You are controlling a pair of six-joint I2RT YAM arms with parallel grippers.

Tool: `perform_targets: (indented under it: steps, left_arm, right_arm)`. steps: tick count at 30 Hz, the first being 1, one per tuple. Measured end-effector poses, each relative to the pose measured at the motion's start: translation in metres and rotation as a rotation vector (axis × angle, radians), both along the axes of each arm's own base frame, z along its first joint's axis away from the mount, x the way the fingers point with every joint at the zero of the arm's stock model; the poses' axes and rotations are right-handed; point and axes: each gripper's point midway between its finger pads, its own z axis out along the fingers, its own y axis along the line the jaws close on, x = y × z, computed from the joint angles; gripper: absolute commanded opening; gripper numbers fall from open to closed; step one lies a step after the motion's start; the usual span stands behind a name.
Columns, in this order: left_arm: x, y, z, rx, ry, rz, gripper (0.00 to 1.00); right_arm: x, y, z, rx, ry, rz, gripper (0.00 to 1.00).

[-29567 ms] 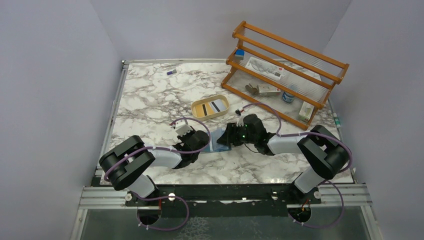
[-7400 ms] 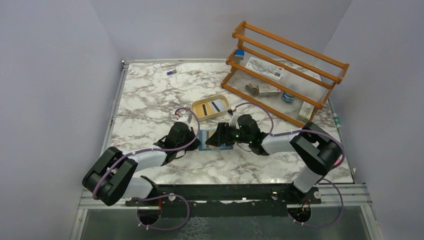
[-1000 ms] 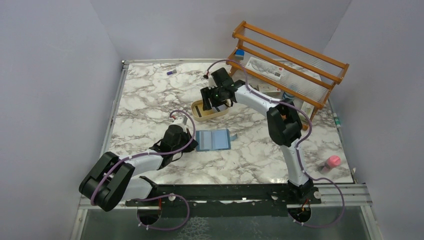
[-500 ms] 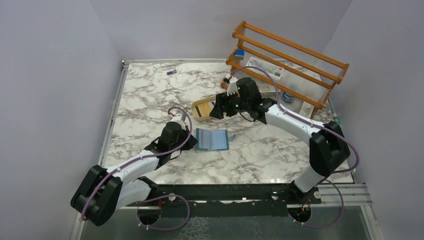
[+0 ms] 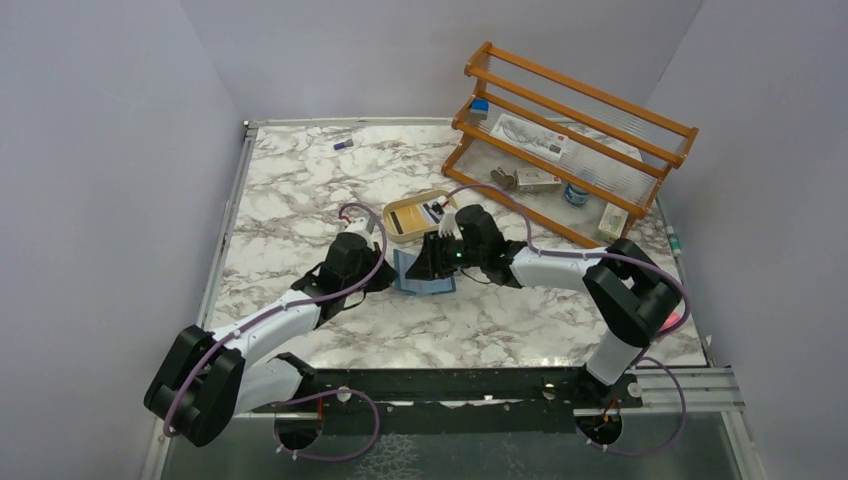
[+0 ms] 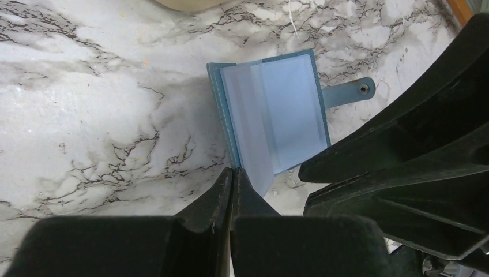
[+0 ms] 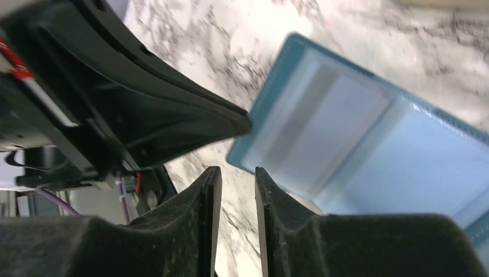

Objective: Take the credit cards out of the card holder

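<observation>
The teal card holder is held open just above the marble by my left gripper, its pale blue sleeves up, snap tab sticking out to one side. Whether a card sits in the sleeves I cannot tell. My left gripper is shut, with its tips at the holder's near-left corner. My right gripper hovers low by the same corner, jaws a narrow gap apart with only marble between them. Credit cards lie in the tan tray just behind the holder.
A wooden rack with small items stands at the back right. A small purple object lies near the table's far edge. The two grippers nearly touch over the holder, and the tray's edge is close behind.
My right arm has swung from the tray back down to the holder, and its jaws have narrowed. My left gripper has risen a little, still at the holder's corner.
</observation>
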Motion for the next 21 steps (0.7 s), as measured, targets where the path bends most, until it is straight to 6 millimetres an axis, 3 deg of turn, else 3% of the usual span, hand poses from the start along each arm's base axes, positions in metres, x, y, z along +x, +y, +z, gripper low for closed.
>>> perform_targets:
  steps: [9,21]
  left_arm:
    - [0.002,-0.012,0.007,0.013,0.001,-0.022,0.0]
    - [0.0,-0.014,0.004,0.044,0.02,-0.021,0.0]
  right_arm:
    - [0.015,0.025,0.027,0.027,-0.11,0.001,0.46]
    - [0.033,0.01,0.01,-0.112,-0.17,-0.088,0.47]
